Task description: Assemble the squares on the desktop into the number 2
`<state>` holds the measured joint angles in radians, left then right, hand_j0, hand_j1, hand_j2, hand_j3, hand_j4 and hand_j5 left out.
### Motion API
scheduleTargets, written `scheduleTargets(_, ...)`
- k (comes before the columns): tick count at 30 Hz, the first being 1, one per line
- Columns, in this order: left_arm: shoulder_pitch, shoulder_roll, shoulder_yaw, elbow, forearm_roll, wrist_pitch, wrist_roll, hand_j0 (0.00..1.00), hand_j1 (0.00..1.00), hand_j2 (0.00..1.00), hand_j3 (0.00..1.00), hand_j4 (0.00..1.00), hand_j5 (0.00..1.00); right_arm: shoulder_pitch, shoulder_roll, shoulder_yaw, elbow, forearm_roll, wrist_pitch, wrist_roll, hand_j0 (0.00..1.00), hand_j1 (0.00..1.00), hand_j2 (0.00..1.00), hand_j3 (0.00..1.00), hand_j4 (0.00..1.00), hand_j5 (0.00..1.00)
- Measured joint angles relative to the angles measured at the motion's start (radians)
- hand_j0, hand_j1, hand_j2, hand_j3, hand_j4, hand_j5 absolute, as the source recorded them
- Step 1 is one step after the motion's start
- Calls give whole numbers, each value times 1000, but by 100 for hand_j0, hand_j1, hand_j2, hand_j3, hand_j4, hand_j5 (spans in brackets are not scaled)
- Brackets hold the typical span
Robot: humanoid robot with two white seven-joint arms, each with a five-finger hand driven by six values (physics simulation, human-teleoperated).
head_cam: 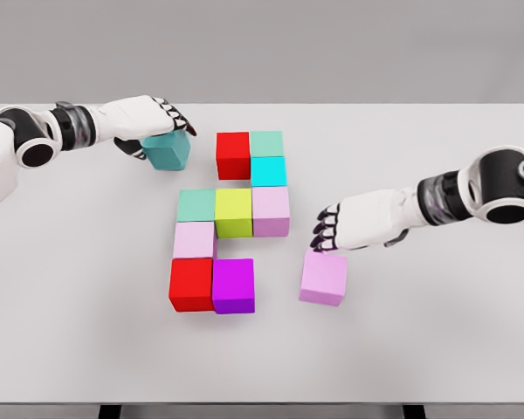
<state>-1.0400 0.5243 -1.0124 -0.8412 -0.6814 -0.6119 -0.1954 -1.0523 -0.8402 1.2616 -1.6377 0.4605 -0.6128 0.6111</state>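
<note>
Squares: nine already form most of a 2 at the tabletop [437,349] centre. A teal square [168,152] sits at ten o'clock under the left hand [153,118], whose fingers curl over its top. A lilac square [324,277] lies at four o'clock, the right hand [332,229] hanging spread just above it. Both look rigid, light and smooth-faced, so pinching opposite side faces seems best. Being cubes, they have no long axis; the lilac one sits slightly skewed.

Nine cubes packed edge to edge: top row red [232,154], mint [266,142], cyan [268,170] below mint; middle row green [196,204], yellow-green [233,213], lilac [271,210]; pale pink [193,239]; bottom red [190,284], magenta [233,285]. Teal cube [168,153] apart upper left, pink cube [323,278] apart lower right.
</note>
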Motion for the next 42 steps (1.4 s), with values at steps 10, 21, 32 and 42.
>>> scheduleTargets(10, -15, 42, -3, 0, 7, 0, 1, 100, 100, 100, 100, 100, 100, 0, -13, -44, 27, -3, 0, 0, 100, 100, 100, 100, 100, 100)
scheduleTargets(21, -9, 136, -7, 3, -5, 0, -4, 97, 97, 97, 97, 97, 97, 45, -181, -68, -61, -21, 0, 0, 100, 100, 100, 100, 100, 100)
scheduleTargets(32, -8, 144, -56, 2, -43, 0, -27, 97, 97, 97, 97, 97, 97, 51, -203, -6, -126, -22, 0, 0, 100, 100, 100, 100, 100, 100)
scheduleTargets(42, -5, 139, -76, -16, -47, 0, -41, 98, 98, 98, 98, 98, 98, 64, -180, 0, -128, -38, 0, 0, 100, 100, 100, 100, 100, 100)
